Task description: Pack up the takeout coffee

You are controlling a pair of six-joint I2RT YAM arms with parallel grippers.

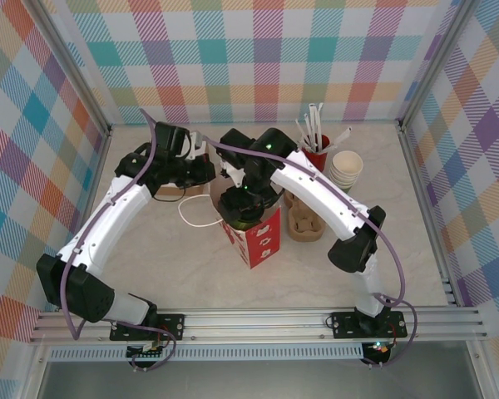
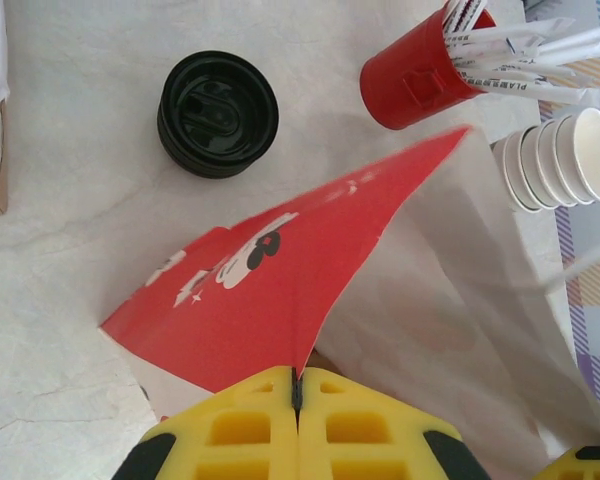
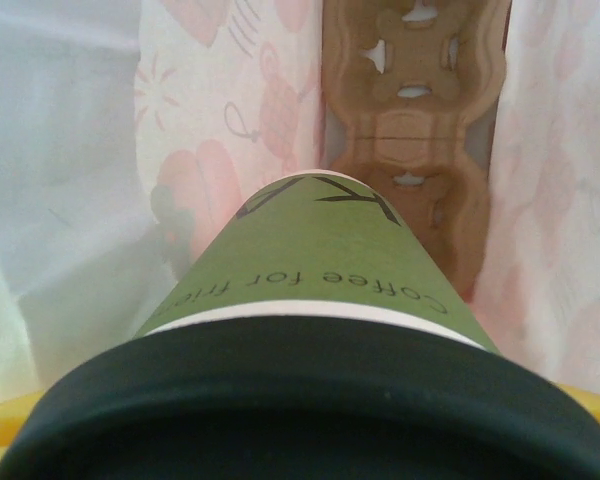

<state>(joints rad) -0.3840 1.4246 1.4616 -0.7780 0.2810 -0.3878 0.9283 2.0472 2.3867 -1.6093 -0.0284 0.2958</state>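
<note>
coffee held in the bag's mouth, bag edge pinched

the right gripper (image 3: 298, 430) is spread wide around the coffee (image 3: 320, 280), gripping it just under the black lid. a yellow finger shows at each side of the lid. the green cup points straight away from the hand, its base the farthest part.

the pale inner walls of the bag (image 2: 270, 300) rise to the left and right of the cup, so the coffee sits between them. past the cup's base, straight ahead of the hand, lies a brown carrier (image 3: 415, 130) with cut-out holes, framed by the same walls. i cannot tell whether the cup touches it.

the left gripper (image 2: 297, 385) is closed tight, its two yellow fingers (image 2: 245, 430) meeting on the bag's red edge, which fans out ahead of the hand. the white inside of the bag opens just to the right of that pinch.

farther ahead of the left hand and a little to the left, a stack of black lids (image 2: 217, 113) rests on the table, well apart from the bag. ahead and to the right stands a red straw cup (image 2: 415, 75), close to the bag's top corner. right of it lies a cup stack (image 2: 565, 160), white rims turned to the right.
</note>
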